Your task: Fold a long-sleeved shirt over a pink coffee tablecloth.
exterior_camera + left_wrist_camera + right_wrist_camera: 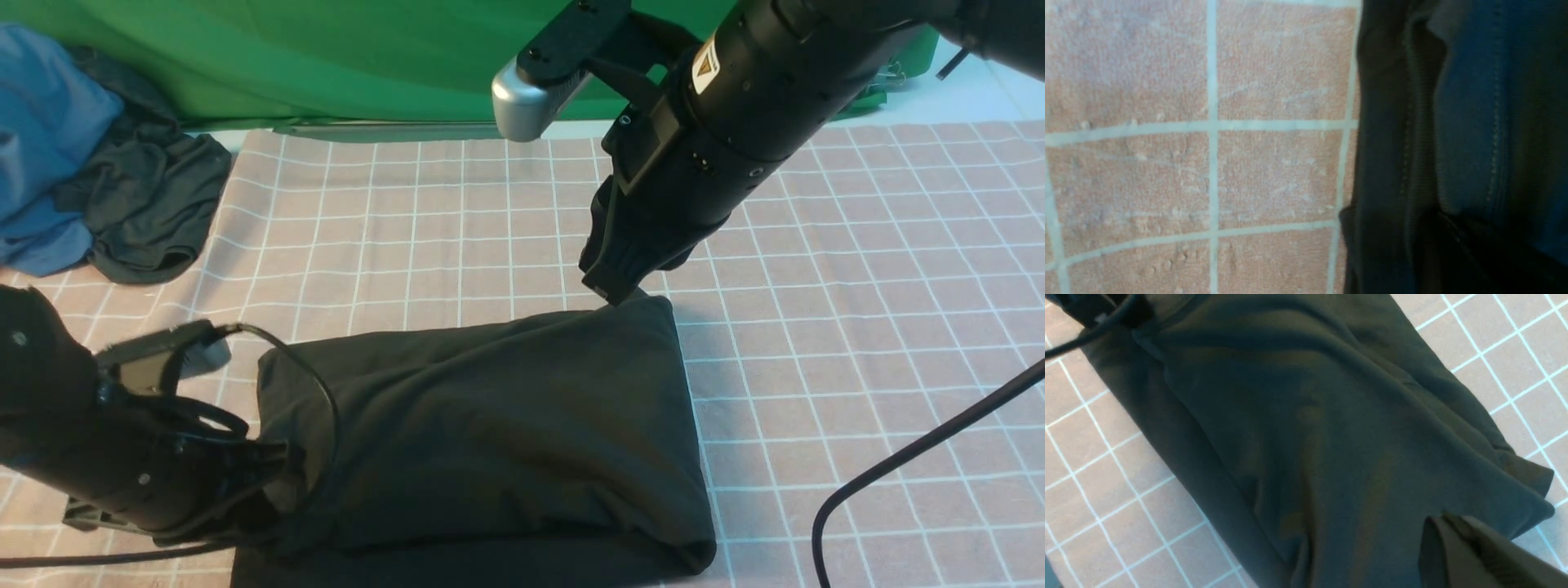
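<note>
The long-sleeved shirt [490, 425] lies folded into a thick black rectangle on the pink coffee tablecloth [857, 269], near the front edge. My left gripper [282, 461] is low at the shirt's left edge, its tip buried in bunched fabric, shut on it. In the left wrist view the shirt's layered seams [1470, 122] run up against the dark jaws, with the gridded tablecloth [1167, 163] beside them. My right gripper [612, 292] hangs shut at the shirt's far right corner, with nothing between its fingers. Its closed tips [1443, 520] sit high above the fabric [1310, 416].
A blue garment [41, 147] and a smaller dark grey garment [147, 212] are heaped at the far left. A green cloth [326, 57] hangs along the back. A black cable [914, 449] crosses the front right, and the left arm's cable [326, 392] loops over the shirt.
</note>
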{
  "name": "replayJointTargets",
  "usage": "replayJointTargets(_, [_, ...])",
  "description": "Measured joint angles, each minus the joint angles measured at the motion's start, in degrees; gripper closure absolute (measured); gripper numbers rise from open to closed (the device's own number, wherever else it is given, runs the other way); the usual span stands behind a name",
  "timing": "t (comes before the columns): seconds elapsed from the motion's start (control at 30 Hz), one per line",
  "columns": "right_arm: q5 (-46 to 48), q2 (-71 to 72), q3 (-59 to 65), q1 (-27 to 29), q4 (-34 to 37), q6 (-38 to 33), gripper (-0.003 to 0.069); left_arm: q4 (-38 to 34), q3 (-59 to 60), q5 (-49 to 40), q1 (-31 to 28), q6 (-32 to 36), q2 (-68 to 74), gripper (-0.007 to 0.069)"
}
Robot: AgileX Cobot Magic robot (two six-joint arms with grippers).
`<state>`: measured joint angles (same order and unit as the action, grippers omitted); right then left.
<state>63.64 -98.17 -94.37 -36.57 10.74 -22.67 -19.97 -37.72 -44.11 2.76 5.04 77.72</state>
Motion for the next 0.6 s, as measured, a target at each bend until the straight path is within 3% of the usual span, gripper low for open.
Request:
replayJointTargets(0.3, [5.37, 0.0, 0.0, 0.0, 0.0, 0.17, 0.0622, 3.44, -0.79, -5.34, 0.0, 0.0, -6.02, 0.0612])
replayJointTargets(0.43, [5.65, 0.06, 2.03, 0.0, 0.0, 0.95, 0.0622, 9.12, -0.79, -7.25, 0.0, -4.36, -6.14, 0.0612])
replayJointTargets(0.6, [6.08, 0.06, 4.89, 0.0, 0.0, 1.45, 0.0622, 9.33, -0.79, -7.71, 0.0, -5.98, -6.14, 0.0611])
